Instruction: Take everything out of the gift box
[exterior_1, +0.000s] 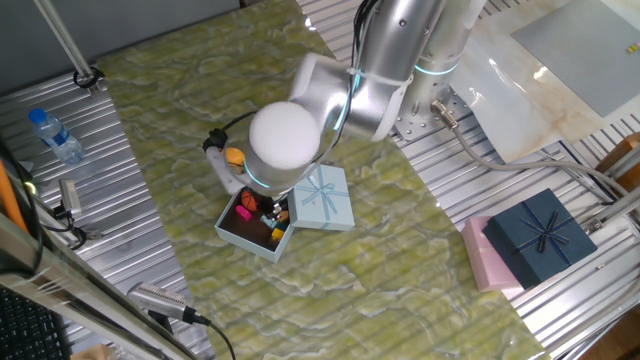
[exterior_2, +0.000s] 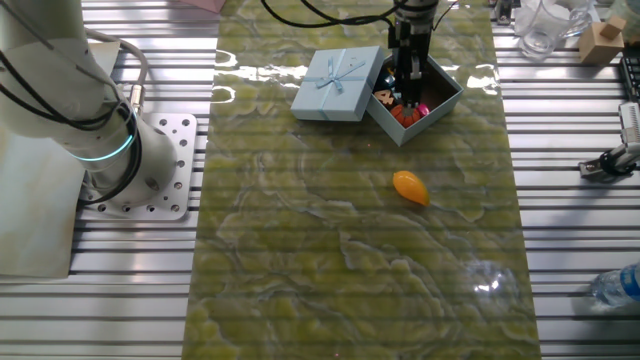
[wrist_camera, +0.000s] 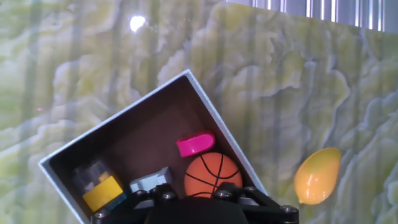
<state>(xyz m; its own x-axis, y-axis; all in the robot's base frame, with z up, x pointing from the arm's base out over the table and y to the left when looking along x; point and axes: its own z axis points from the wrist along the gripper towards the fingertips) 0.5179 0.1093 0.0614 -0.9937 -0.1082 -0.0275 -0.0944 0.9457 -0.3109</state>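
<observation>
Your arm (exterior_1: 400, 60) reaches across the green marbled tabletop (exterior_2: 330, 260) and bends down over the gift box (exterior_2: 437, 104), which sits open near one edge of the mat. Its pale-blue lid (exterior_2: 337, 84), ribbon bow up, lies flat just beside it, touching or nearly touching one box wall. Off the mat on the ribbed metal surface you have a dark navy box (exterior_1: 538, 238) with a bow resting on a pink box (exterior_1: 480, 262), well apart from the work.

Your end effector (exterior_2: 408, 88) hangs inside the box opening, fingers pointing down among the toys; it is partly open, though the hand view shows only the dark base of the fingers at the bottom edge.

In the hand view the box's dark brown floor holds an orange basketball (wrist_camera: 212, 175), with a magenta piece (wrist_camera: 195, 144) touching its top. Beside the ball lies a small pale grey-blue piece (wrist_camera: 151, 182), then a yellow block (wrist_camera: 102, 191) with a clear top in the corner.

The yellow-orange mango (wrist_camera: 318, 176) lies on the tabletop outside the box, near it but apart.
</observation>
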